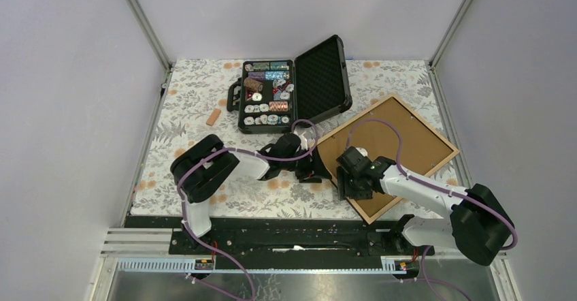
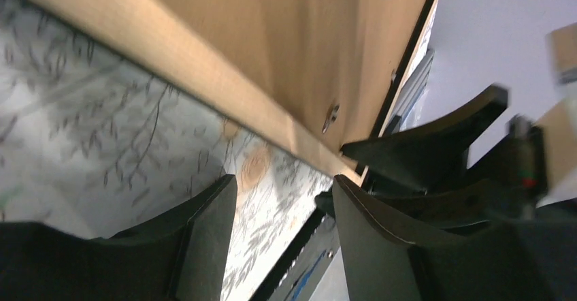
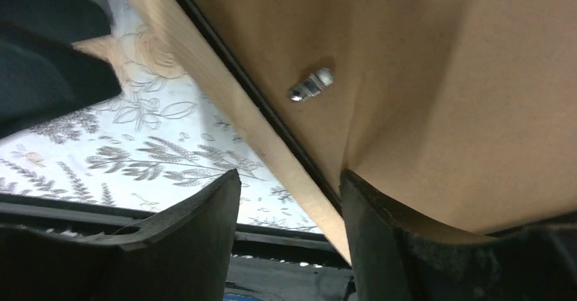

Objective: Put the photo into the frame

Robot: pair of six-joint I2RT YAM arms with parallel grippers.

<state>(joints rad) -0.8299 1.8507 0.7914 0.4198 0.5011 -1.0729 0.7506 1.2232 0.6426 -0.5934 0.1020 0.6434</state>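
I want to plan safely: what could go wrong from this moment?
1. The right hand straddles the thin edge of the frame; a lift there may slip or tilt it.
2. The left hand is close beside it, so they might collide.
3. The small tab on the backing looks hard for either hand to turn.
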